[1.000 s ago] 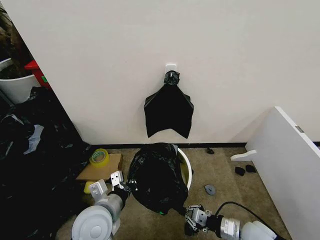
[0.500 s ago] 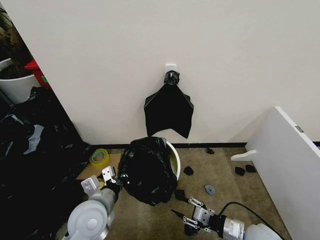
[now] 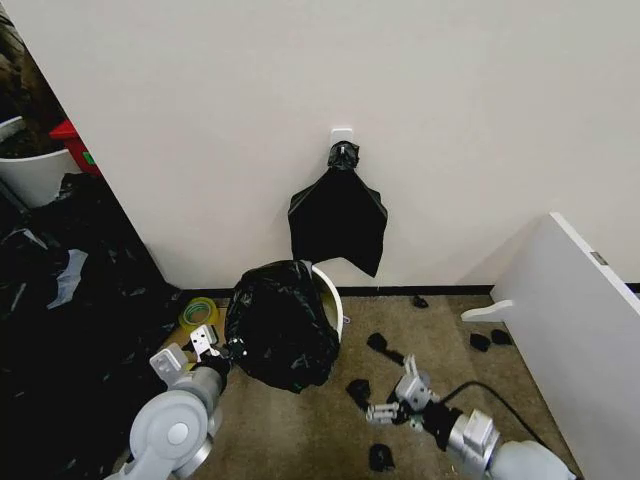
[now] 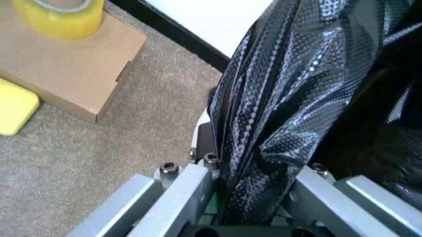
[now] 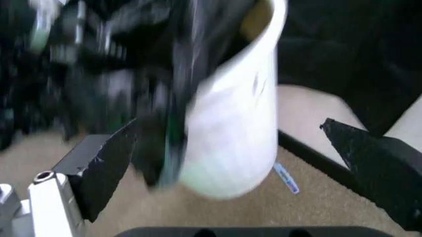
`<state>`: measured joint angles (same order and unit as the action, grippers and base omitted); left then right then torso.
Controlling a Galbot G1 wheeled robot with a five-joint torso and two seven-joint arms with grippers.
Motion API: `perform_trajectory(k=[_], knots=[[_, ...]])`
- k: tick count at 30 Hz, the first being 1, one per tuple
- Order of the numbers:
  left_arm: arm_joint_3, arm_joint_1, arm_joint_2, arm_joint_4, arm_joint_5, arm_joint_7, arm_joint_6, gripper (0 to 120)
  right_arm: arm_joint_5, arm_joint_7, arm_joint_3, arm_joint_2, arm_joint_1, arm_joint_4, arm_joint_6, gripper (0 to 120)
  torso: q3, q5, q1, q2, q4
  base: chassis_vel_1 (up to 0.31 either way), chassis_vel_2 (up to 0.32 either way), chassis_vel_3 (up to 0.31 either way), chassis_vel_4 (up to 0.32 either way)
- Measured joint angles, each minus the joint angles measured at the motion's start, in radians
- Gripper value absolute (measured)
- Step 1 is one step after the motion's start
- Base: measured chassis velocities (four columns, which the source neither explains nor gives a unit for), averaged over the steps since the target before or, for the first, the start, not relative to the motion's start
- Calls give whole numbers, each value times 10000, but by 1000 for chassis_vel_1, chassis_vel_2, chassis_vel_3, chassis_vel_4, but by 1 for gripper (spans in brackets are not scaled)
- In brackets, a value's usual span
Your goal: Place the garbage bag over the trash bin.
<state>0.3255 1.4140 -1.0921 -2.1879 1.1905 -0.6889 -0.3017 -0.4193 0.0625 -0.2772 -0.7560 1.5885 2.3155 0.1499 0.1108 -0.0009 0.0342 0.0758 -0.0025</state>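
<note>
my left gripper (image 4: 254,217) clenched on garbage bag (image 3: 280,325) edge; right gripper (image 3: 392,400) released, near-right above floor. bag covers the trash bin (image 3: 328,295) by far wall. thin, slippery film; i'd grip bunched hem.

The thin, crinkly plastic garbage bag (image 3: 280,325) is glossy black; close up in the left wrist view it (image 4: 297,98) shows a fine pattern of pale dots. The round, smooth plastic trash bin (image 3: 328,295) is white, with a yellowish inside (image 5: 254,19). The left hand (image 3: 213,343) is silver-grey metal; the right hand (image 3: 385,400) is silver with black fingers (image 5: 369,168). At 9 o'clock from the bin, the tape roll (image 3: 198,313) is translucent yellow-green on a flat brown cardboard box (image 4: 72,74). The carpeted floor (image 3: 440,340) is beige, the wall (image 3: 400,80) off-white.
</note>
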Motion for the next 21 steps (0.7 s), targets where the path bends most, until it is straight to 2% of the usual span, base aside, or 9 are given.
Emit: perform_trajectory(k=[1, 2, 4, 7, 13, 16, 17, 19, 21], knots=[[-71, 27, 0, -36, -178, 66, 4, 0, -643, -479, -86, -65, 12, 651, 820, 100, 0, -1, 0, 0, 0, 0, 0, 0, 0], [-71, 27, 0, -36, -178, 66, 4, 0, -643, -479, -86, -65, 12, 651, 820, 100, 0, -1, 0, 0, 0, 0, 0, 0, 0], [-190, 84, 10, -130, -464, 213, 7, 0, -2089, -1356, -64, -261, -225, 1593, 2226, 100, -1, 0, 0, 0, -2, 0, 0, 0, 0], [-320, 137, 6, -219, -717, 312, 8, 0, -2808, -1710, 147, -408, -514, 1923, 2817, 98, 0, 2, 0, 0, 1, 0, 0, 0, 0], [-475, 236, -48, -352, -1010, 471, 4, 0, -2537, -1636, 531, -727, -847, 1593, 2746, 97, -1, 3, 0, 0, 0, 0, 0, 0, 0], [-586, 303, -14, -424, -1098, 542, -22, 0, -2277, -1510, 571, -871, -954, 1210, 2637, 86, -1, 3, 0, 0, 0, 0, 0, 0, 0], [-586, 303, -14, -424, -1098, 542, -22, 0, -2277, -1510, 571, -871, -954, 1210, 2637, 86, -1, 3, 0, 0, 0, 0, 0, 0, 0], [-654, 324, 2, -442, -1134, 573, -52, 0, -2270, -1508, 552, -924, -980, 1111, 2622, 75, 0, 3, 0, 0, -1, 0, 0, 0, 0], [-667, 335, -5, -458, -1147, 586, -59, 0, -2270, -1508, 549, -932, -1003, 1077, 2623, 72, -1, 3, 0, 0, -1, 0, 0, 0, 0]])
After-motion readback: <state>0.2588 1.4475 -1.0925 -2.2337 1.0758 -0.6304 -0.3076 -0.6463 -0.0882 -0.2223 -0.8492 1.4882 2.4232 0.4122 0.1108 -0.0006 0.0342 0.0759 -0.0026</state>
